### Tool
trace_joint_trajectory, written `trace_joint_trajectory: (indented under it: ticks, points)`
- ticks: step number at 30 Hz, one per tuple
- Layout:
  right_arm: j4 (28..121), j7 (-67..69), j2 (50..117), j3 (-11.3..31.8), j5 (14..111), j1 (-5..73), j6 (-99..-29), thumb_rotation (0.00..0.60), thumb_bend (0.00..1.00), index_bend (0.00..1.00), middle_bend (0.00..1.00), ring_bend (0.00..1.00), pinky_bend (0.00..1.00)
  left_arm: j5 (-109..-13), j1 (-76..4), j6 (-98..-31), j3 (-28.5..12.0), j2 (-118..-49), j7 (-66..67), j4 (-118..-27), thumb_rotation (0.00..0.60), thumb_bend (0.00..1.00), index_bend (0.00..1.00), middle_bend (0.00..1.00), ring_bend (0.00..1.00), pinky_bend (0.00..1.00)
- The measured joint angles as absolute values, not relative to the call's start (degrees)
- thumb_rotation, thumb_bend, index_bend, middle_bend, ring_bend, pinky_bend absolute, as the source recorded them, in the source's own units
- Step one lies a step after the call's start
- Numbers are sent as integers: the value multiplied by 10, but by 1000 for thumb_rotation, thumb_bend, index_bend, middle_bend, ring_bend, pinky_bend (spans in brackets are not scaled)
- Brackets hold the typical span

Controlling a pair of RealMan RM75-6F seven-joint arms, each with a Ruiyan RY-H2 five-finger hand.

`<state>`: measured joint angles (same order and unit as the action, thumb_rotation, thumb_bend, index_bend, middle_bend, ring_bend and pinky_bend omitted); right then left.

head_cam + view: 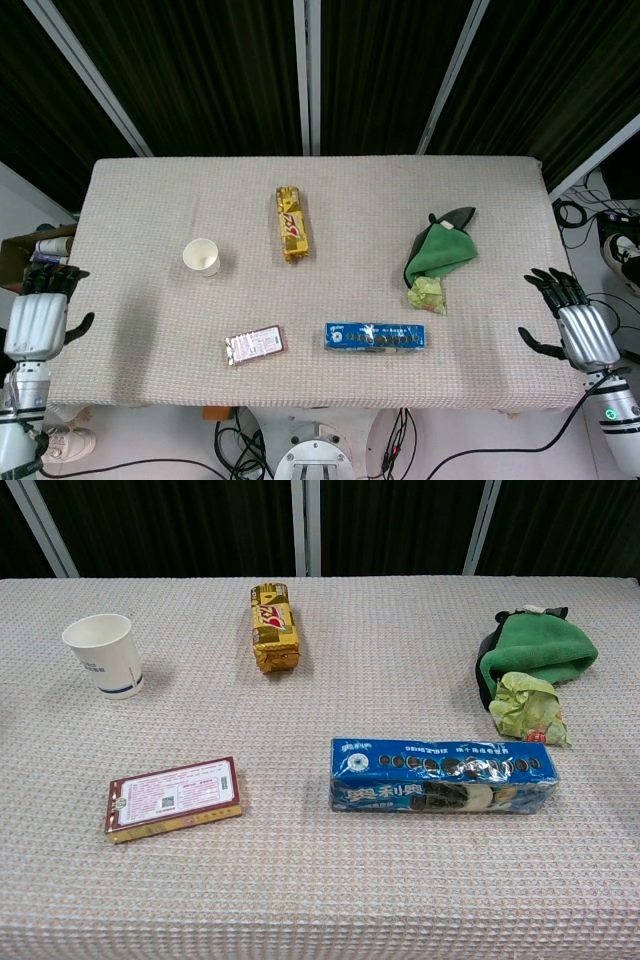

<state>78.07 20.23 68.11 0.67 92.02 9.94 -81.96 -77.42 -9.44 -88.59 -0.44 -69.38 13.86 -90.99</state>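
Table: beige woven cloth point(330, 200), dark curtains behind.
Paper cup point(201, 257): upright, nine o'clock, now clear of both hands.
Left hand point(38, 318): empty, fingers apart, off the table's left edge; head view only.
Right hand point(577, 325): empty, fingers spread, four o'clock; head view only.
Chest view only: cup's blue band point(122, 690).

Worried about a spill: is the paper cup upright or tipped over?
Upright: the paper cup stands on its base, its open rim facing up, on the table.
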Motion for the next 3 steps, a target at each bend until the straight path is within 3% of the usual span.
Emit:
trace_joint_trajectory:
  ticks: [3]
  points:
    - [788,188,683,5,924,96,-828,600,214,146,118,2,83,-795,-70,-911,11,-683,132,-928,600,237,272,224,154,173]
